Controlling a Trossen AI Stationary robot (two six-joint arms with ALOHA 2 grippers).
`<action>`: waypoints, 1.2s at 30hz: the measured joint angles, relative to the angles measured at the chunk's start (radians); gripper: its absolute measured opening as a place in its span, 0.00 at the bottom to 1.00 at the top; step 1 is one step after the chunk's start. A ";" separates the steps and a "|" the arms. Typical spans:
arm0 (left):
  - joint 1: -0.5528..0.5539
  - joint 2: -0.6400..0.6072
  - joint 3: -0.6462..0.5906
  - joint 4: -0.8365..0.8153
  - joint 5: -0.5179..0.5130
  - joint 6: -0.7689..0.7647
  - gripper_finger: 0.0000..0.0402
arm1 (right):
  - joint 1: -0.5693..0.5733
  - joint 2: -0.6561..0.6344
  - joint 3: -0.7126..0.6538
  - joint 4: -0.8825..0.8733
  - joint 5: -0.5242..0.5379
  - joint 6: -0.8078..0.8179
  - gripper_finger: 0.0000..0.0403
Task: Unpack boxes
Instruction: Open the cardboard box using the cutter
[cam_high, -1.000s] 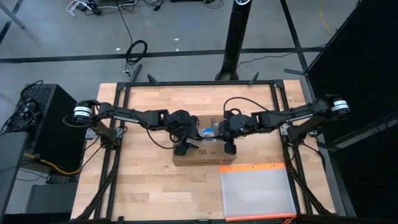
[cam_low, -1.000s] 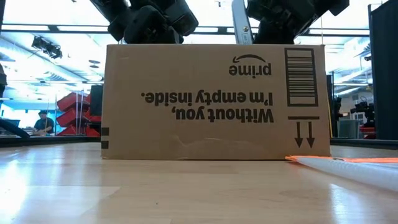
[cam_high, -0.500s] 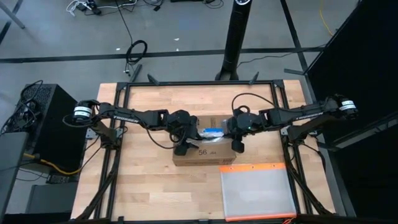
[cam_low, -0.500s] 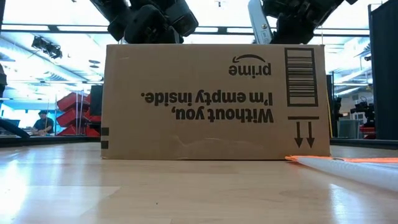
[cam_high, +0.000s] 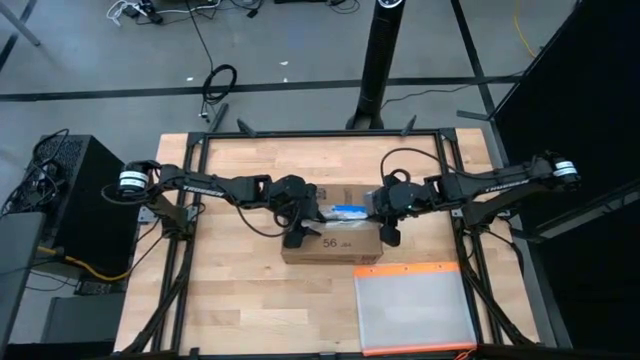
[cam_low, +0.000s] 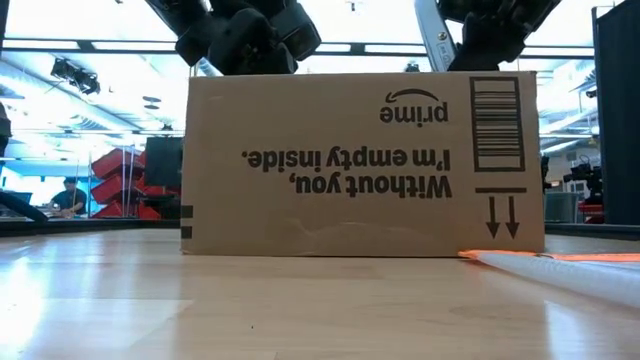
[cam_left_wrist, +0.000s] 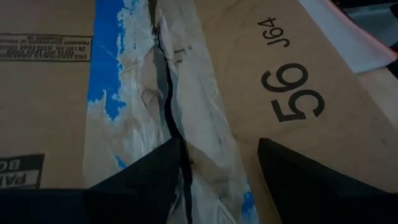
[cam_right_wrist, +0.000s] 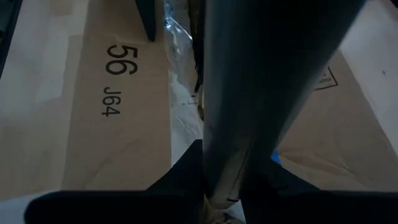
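fingers of the left gripper stand apart, their dark tips pressed down on the top of the cardboard box, one on the torn, crinkled clear tape along the centre seam and one on bare cardboard near the black "56" mark; they hold nothing. the tape's blue-and-white label runs beside the seam. the right gripper is closed on a long grey tube-like tool, which crosses the right wrist view over the box top; what the tool is cannot be told. seen from overhead, the left gripper sits over the box's left end and the right gripper just past its right end, both arms reaching in from the table's sides. the box rests on the wooden table near the middle, its flaps shut. in the low view its side shows print upside down, with a barcode and two arrows pointing down. a flat clear pouch with orange edge lies on the table just beside the box's near right corner.
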 joint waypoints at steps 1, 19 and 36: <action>0.000 0.000 0.000 0.000 0.000 -0.007 0.53 | 0.005 -0.007 0.000 -0.004 0.016 -0.001 0.11; 0.000 -0.056 0.033 -0.136 -0.010 -0.048 0.53 | 0.034 -0.069 0.000 -0.014 0.071 -0.113 0.11; 0.112 -0.238 0.116 -0.200 -0.154 0.075 0.53 | 0.222 -0.062 0.000 0.082 0.036 0.003 0.11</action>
